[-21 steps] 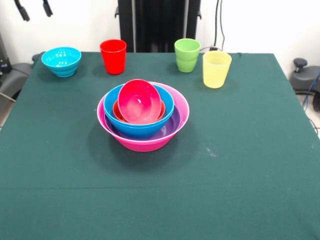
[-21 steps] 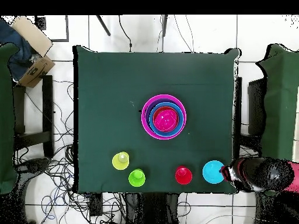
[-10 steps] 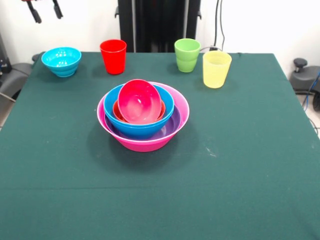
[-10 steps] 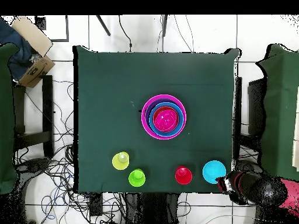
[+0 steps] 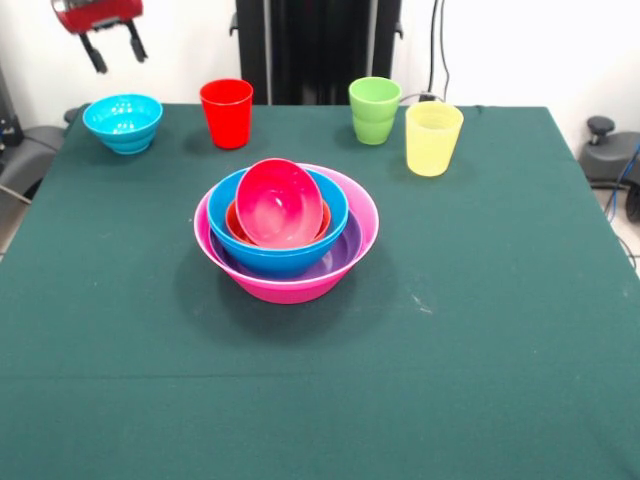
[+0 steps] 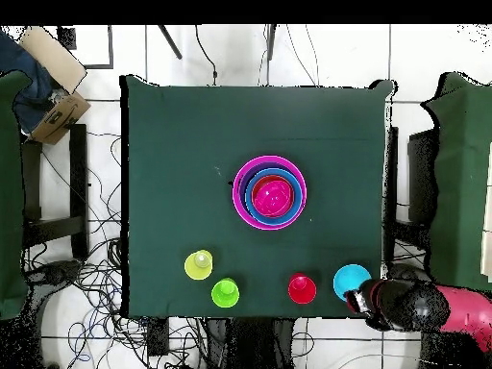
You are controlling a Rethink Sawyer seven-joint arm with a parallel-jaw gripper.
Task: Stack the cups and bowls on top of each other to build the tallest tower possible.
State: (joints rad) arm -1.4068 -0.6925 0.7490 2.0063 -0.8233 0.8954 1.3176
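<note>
Your fingers released, empty, hanging above the cyan bowl, bowl pile well apart on bench.

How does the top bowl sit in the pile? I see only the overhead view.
Observer: The red bowl is tilted, with its mouth turned toward the front camera. It leans inside the blue bowl.
Operator: Is the gripper touching the light blue bowl?
Observer: No. The gripper hangs in the air, higher than the light blue bowl, and does not touch it.
Operator: Are the fingers open?
Observer: Yes, the fingers are apart and nothing is between them.
</note>
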